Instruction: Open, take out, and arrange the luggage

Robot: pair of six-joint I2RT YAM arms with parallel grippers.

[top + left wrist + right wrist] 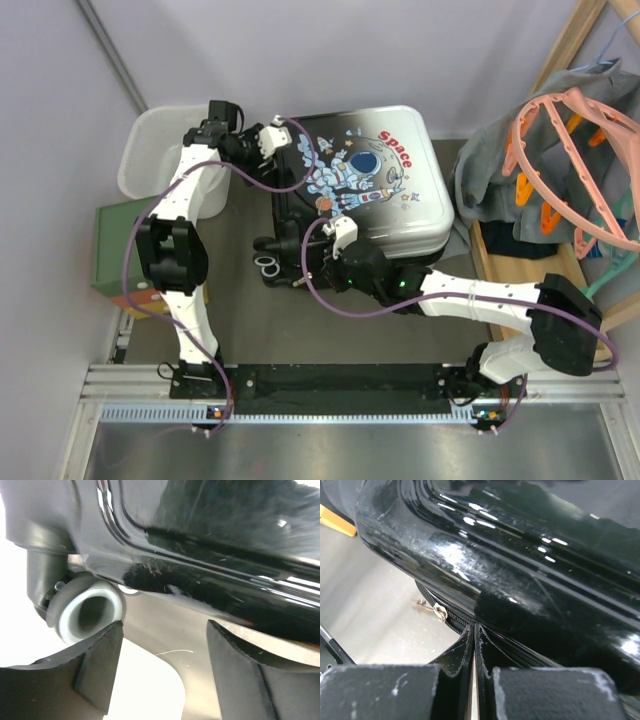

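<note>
The luggage (385,175) lies flat on the table with its astronaut print and red "Space" facing up. Its glossy black shell (210,555) fills the top of the left wrist view. My left gripper (272,137) is at the case's far left corner, open (164,630), with nothing between its fingers. A grey-white wheel (87,612) sits just past the left fingertip. My right gripper (338,238) is at the near left side of the case, shut (474,629), with its tips against the zipper seam. A metal zipper pull (439,611) hangs just left of them.
A white plastic basket (150,150) stands at the far left behind the left arm. Green-topped boxes (115,245) sit below it. On the right, grey clothes (500,170) and pink hangers (575,160) hang on a wooden rack. Two black wheels (268,265) stick out at the case's near left.
</note>
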